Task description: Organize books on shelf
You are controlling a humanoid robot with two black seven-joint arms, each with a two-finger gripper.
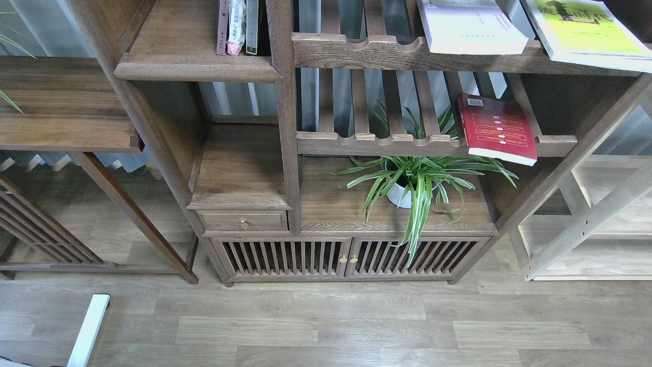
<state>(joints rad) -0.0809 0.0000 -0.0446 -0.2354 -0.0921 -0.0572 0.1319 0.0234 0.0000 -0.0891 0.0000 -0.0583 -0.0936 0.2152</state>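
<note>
A red book (496, 128) with yellow text boxes lies flat on the lower slatted rack (387, 142) at the right, its corner over the front rail. On the upper slatted rack (356, 51) lie a white book (471, 25) and a lime-yellow fronted book (586, 33), both cut off by the top edge. The dark wooden shelf (196, 66) at the upper left has a moulded front lip; a few thin books (237, 25) with pink, white and dark spines stand upright at its right end. Neither gripper nor arm is in view.
A potted spider plant (417, 181) stands on the cabinet top under the lower rack. A small drawer (243, 221) and slatted doors (346, 257) sit below. A dark side table (66, 107) stands left, a pale shelving unit (591, 224) right. A white bar (89, 329) lies on the floor.
</note>
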